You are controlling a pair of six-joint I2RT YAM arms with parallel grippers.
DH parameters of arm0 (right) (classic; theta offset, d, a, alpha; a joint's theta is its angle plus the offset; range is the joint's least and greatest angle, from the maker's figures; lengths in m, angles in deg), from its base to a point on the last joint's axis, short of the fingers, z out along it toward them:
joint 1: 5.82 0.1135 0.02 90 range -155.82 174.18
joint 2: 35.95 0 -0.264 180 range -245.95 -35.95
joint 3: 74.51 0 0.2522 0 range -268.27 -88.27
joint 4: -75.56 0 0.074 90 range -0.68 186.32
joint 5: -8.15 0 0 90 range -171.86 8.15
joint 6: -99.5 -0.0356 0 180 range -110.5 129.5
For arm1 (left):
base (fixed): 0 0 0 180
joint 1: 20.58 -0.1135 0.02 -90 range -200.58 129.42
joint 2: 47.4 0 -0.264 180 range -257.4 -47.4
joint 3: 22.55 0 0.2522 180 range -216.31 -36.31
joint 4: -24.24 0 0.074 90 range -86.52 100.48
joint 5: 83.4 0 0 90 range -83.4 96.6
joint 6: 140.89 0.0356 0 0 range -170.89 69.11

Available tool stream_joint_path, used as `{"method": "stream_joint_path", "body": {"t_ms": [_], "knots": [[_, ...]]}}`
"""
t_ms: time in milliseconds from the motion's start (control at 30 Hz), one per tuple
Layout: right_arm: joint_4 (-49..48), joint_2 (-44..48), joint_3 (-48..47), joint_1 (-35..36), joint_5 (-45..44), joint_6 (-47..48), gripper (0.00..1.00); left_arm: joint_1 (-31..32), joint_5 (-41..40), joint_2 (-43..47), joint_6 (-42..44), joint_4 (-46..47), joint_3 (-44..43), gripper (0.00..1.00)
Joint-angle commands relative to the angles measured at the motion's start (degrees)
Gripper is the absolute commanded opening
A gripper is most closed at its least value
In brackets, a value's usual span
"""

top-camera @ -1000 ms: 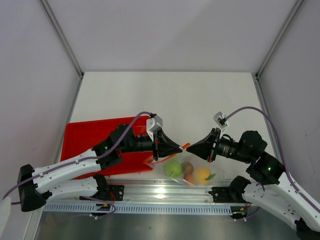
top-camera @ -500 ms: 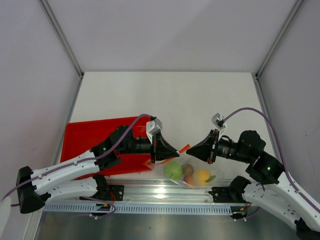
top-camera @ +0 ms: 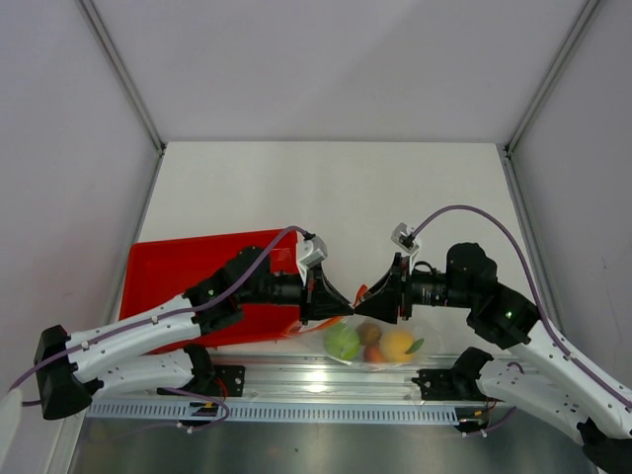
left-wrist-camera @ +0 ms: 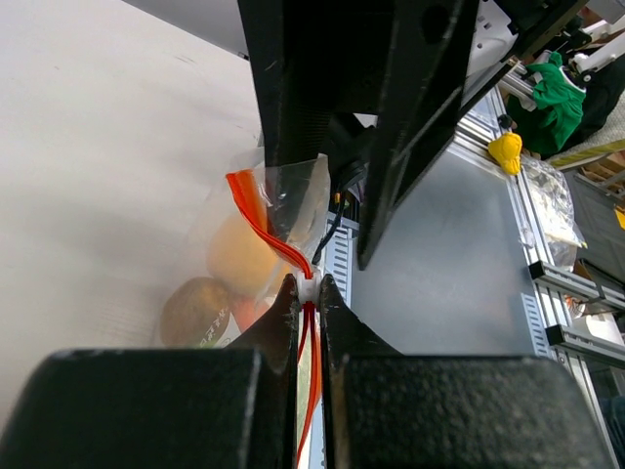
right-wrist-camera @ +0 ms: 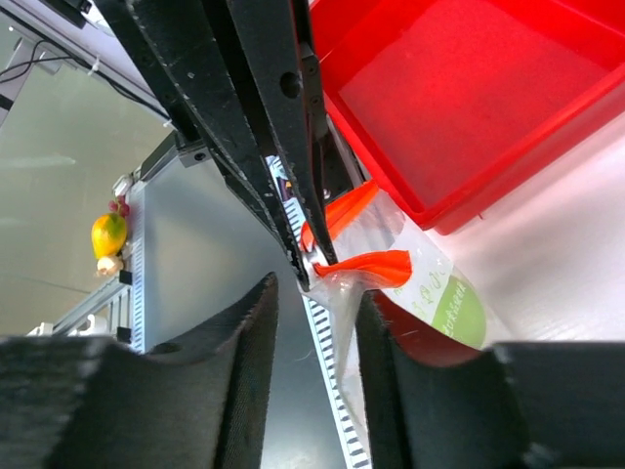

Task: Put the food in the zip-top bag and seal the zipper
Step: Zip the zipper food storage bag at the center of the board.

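The clear zip-top bag lies at the table's near edge. It holds the green apple, the brown fruit, the yellow-orange fruit and the peach. My left gripper is shut on the red-orange zipper, pinching its white slider. My right gripper faces it, tips almost touching. In the right wrist view its jaws stand open, with a fold of bag plastic and the zipper's end between them, against the right finger.
A red rectangular tray sits left of the bag, under the left arm; it also shows in the right wrist view. The metal rail with the arm bases runs just below the bag.
My right gripper has moved left until its tips meet the left gripper's tips at the bag's mouth. The left gripper kept its hold and shifted slightly down and right.
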Motion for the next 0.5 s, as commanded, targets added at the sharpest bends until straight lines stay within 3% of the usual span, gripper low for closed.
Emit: {"method": "stream_joint_path", "body": {"t_ms": [0, 167, 333, 467], "knots": [[-0.1, -0.4, -3.4, -0.4, 0.3, 1.5, 0.44, -0.2, 1.2, 1.6, -0.6, 1.8, -0.9, 0.01], [1.7, -0.4, -4.7, -0.8, 0.0, 0.9, 0.56, -0.2, -1.3, 4.5, -1.2, 4.1, 1.5, 0.01], [1.5, -0.5, -5.2, -0.8, 0.0, 0.4, 0.59, -0.2, -2.3, 6.9, -2.2, 8.0, 3.8, 0.01], [-0.5, -1.4, -5.4, -0.8, 0.7, -0.3, 0.55, -0.2, -1.5, 6.1, -2.2, 7.7, 3.3, 0.01]]}}
